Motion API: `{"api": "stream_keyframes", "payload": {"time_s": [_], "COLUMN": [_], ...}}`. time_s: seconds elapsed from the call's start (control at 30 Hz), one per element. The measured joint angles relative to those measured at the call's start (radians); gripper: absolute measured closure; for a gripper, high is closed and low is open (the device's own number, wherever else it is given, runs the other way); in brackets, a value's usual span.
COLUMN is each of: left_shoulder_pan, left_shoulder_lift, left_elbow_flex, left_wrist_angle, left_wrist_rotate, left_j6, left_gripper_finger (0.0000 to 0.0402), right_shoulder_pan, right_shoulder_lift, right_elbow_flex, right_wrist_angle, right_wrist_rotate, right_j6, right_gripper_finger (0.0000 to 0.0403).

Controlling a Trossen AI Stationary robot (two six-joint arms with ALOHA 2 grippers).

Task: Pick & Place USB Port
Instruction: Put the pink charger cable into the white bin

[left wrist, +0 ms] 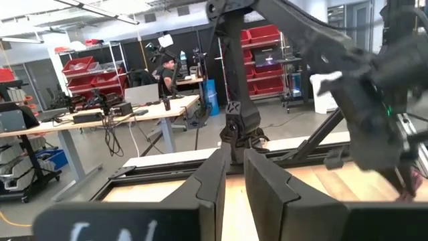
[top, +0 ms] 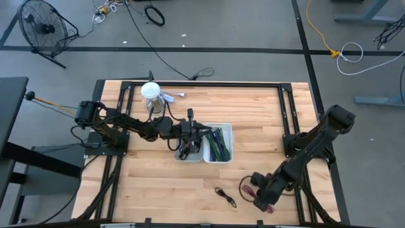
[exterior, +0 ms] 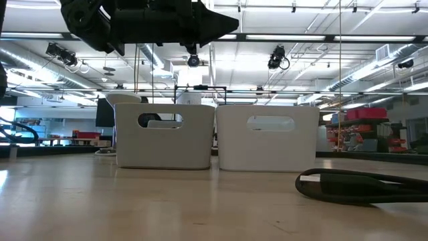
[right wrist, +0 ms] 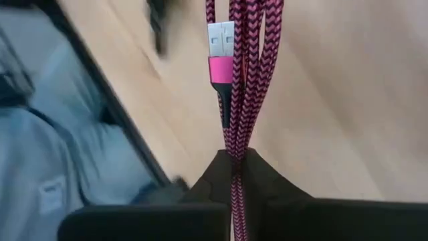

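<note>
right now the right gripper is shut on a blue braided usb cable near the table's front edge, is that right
Nearly. The right gripper is shut on a braided USB cable, but the cable is pink and black, not blue, as the right wrist view shows. The high view places that gripper near the table's front edge.

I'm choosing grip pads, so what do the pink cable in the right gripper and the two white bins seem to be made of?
The pink and black braided USB cable, pinched in the shut right gripper, looks sheathed in woven fabric, by its zigzag weave; its plug shell looks like shiny metal with a glossy pink collar. The two white rectangular bins look like smooth moulded plastic, matte, with cut-out handles.
</note>
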Motion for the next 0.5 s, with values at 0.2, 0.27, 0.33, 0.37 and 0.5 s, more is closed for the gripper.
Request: {"api": "stream_keyframes", "payload": {"time_s": [0.2, 0.27, 0.33, 0.37, 0.5], "left_shoulder_pan": [0.000, 0.000, 0.000, 0.000, 0.000], "left_shoulder_lift": [0.000, 0.000, 0.000, 0.000, 0.000], "left_elbow_flex": [0.000, 0.000, 0.000, 0.000, 0.000], "left_wrist_angle": [-0.008, -0.014, -0.013, -0.013, -0.013], "left_wrist_rotate": [0.000, 0.000, 0.000, 0.000, 0.000], "left_j6": [0.000, 0.000, 0.000, 0.000, 0.000], "left_gripper_finger": [0.0342, 0.0342, 0.0342, 0.0342, 0.0342], "right_shoulder_pan": [-0.037, -0.055, -0.079, -0.092, -0.170], "right_shoulder_lift": [-0.191, -0.245, -0.292, -0.311, -0.354], "right_elbow_flex": [0.000, 0.000, 0.000, 0.000, 0.001], "right_wrist_angle": [-0.038, -0.055, -0.065, -0.062, -0.041], "right_wrist_rotate": [0.155, 0.219, 0.285, 0.317, 0.380], "right_j6": [-0.095, -0.142, -0.204, -0.240, -0.389], "right_gripper_finger": [0.0399, 0.0399, 0.0399, 0.0399, 0.0399]}}
